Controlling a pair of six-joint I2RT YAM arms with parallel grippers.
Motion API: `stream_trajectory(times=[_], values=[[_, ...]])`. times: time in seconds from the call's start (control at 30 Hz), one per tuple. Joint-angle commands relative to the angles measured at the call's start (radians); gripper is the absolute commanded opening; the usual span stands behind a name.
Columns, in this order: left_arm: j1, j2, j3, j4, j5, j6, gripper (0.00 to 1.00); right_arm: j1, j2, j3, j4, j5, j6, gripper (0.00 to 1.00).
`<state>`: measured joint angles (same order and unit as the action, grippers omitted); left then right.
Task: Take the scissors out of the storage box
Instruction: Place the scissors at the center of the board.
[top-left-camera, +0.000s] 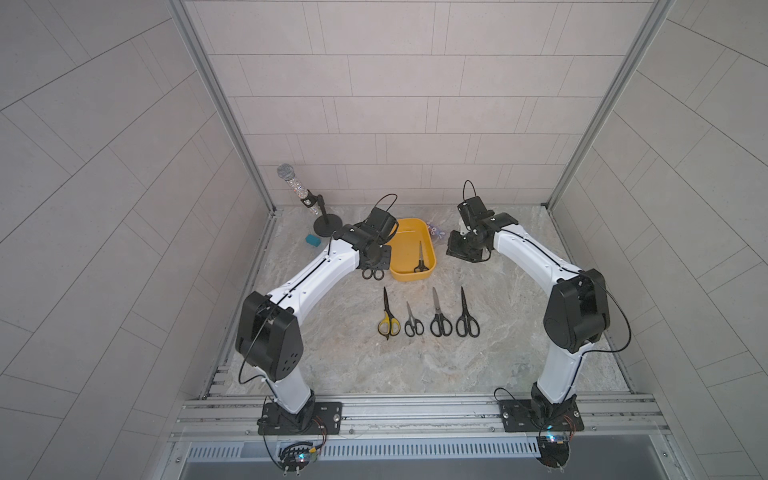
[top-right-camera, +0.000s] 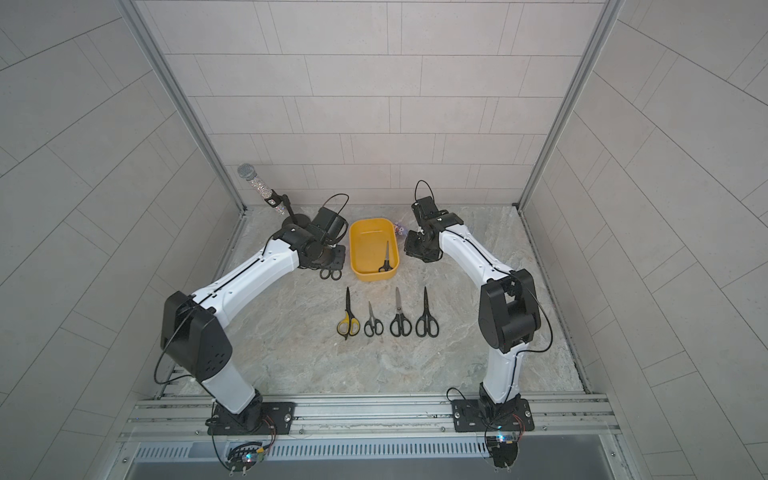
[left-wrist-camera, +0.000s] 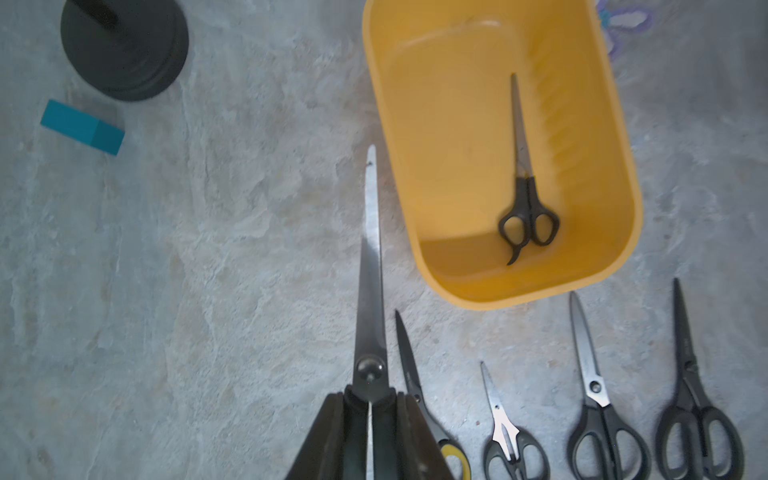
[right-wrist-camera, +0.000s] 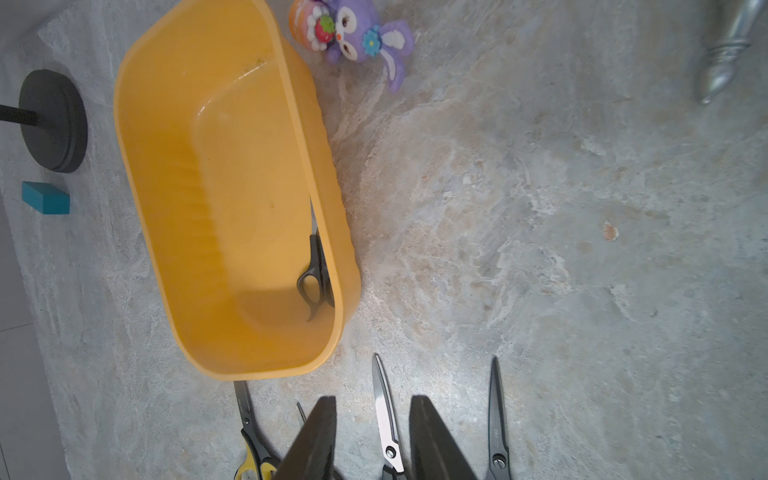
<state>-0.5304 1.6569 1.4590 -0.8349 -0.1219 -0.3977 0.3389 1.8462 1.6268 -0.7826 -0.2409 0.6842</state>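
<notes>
mustard-yellow storage box (top-left-camera: 409, 277) sits on the marbled bench (top-left-camera: 332, 353) between the two grippers. it holds a single pair of black-handled scissors (top-left-camera: 420, 259), lying along the wall nearer the right gripper (right-wrist-camera: 372, 405). seen from the right wrist, the box rim hides most of that pair, leaving one loop and a sliver of blade.

the left gripper (left-wrist-camera: 370, 399) is pressed onto a long silver-bladed pair (left-wrist-camera: 370, 270) just behind the pivot, outside the box. the blade runs straight ahead of the gripper, beside the box's outer wall. in both top views only its loops show under the wrist, and whether the tip touches the bench is hard to tell. the right gripper's fingers stand spread with nothing between them.

four more pairs lie in a row nearer the arm bases than either gripper, apart from one another, tips toward the box: the yellow-handled pair (top-left-camera: 388, 322), a small pair (top-left-camera: 413, 324) and two larger black-handled pairs (top-left-camera: 439, 320) (top-left-camera: 466, 318). the wrist views cut off their handles.

beyond the left gripper, on its outer side, stand a microphone stand (top-left-camera: 324, 224) and a teal block (top-left-camera: 313, 240). a purple toy (right-wrist-camera: 357, 33) lies past the box's far corner. a silver object (right-wrist-camera: 727, 45) is cut off by the frame. bare bench spreads on the right gripper's outer side.
</notes>
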Motion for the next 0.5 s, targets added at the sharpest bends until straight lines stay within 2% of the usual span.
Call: stream_trajectory(times=[0.0,0.27,0.47], values=[[-0.002,-0.069,-0.097,0.055,-0.041,-0.063,0.0,0.026,-0.033,0.022,-0.021,0.023,-0.009,0.35],[-0.002,-0.176,-0.308,0.089,-0.073,-0.142,0.0,0.079,-0.024,0.022,-0.016,0.032,-0.002,0.35],[-0.003,-0.222,-0.446,0.139,-0.053,-0.217,0.0,0.096,-0.027,0.019,-0.015,0.042,0.0,0.35]])
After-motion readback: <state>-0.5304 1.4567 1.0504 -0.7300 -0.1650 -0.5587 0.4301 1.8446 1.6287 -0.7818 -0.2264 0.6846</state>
